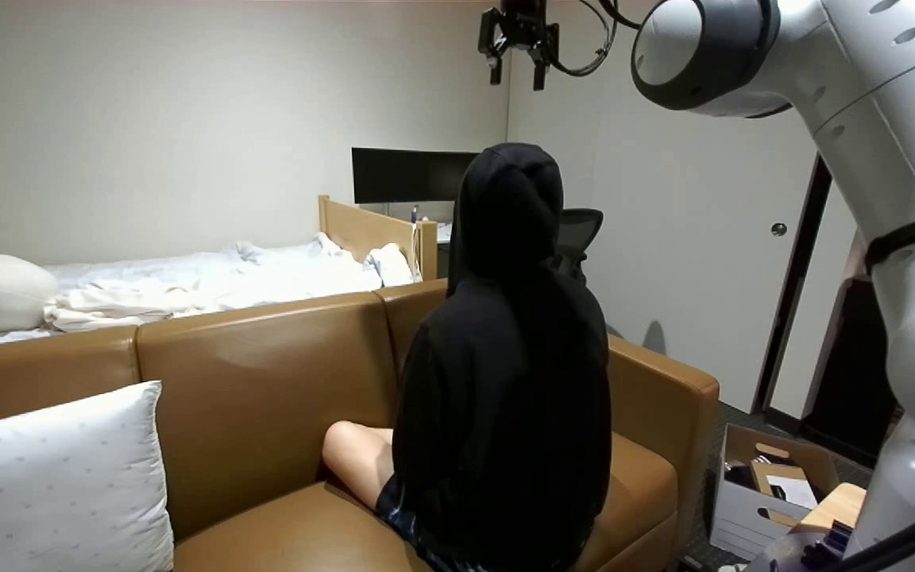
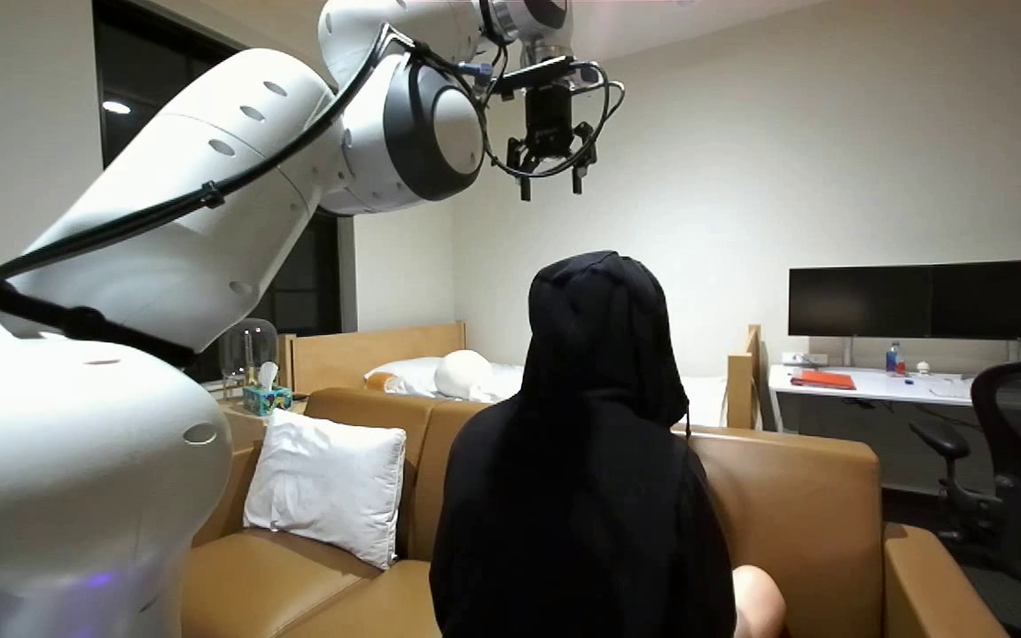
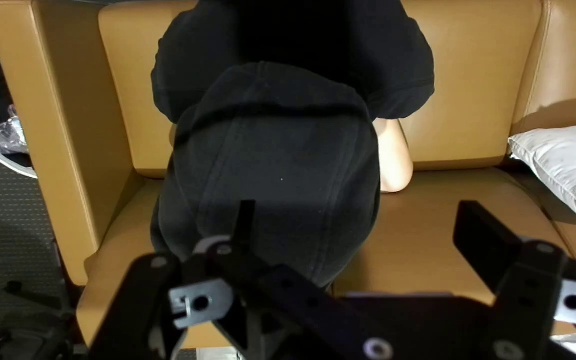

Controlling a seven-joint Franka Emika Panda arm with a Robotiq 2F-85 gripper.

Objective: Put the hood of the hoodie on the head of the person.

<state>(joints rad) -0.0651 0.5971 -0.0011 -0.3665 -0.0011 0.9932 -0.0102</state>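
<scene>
Black hood (image 1: 511, 208) up over the seated person (image 1: 501, 397), center; hooding looks complete. Fingers (image 1: 539, 76), parted and empty, top center.

The arm (image 2: 200, 186) is raised and bent, its wrist (image 2: 549, 34) high. The fingers (image 3: 485, 243) point straight down, set apart.

Is a plain black hoodie (image 2: 581, 523), worn by the person (image 1: 356, 454) seated on the brown sofa (image 1: 259, 369), seen from behind in both exterior views. Has its hood (image 3: 273, 165) up over the hidden head, rounded, seamed lengthwise on top, creased behind.
</scene>
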